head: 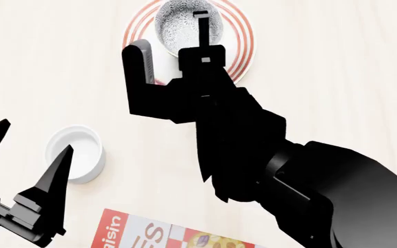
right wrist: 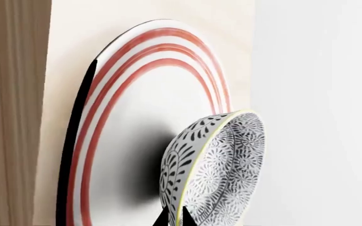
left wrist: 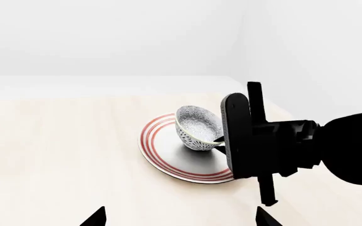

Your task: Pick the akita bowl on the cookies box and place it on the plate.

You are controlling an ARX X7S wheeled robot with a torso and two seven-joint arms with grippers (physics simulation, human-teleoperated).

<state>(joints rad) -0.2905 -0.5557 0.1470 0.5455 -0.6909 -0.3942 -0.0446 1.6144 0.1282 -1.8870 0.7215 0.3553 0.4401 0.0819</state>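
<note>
The akita bowl [head: 179, 19] is tilted over the middle of the plate [head: 244, 41], a white plate with red rings. My right gripper [right wrist: 179, 217] is shut on the bowl's [right wrist: 222, 165] near rim, one fingertip inside and one outside. From the left wrist view the bowl [left wrist: 197, 128] leans toward the right gripper [left wrist: 222, 141], its base at the plate [left wrist: 162, 143]; whether it touches I cannot tell. Only a corner of the cookies box [head: 164, 235] shows at the near edge, with nothing on it. My left gripper [head: 26, 152] hangs open and empty at the near left.
A small plain white cup [head: 76, 153] stands on the pale wooden table [head: 336, 77] beside the left gripper. The right arm [head: 274, 155] crosses the middle of the head view. The table's far edge and a white wall lie behind the plate.
</note>
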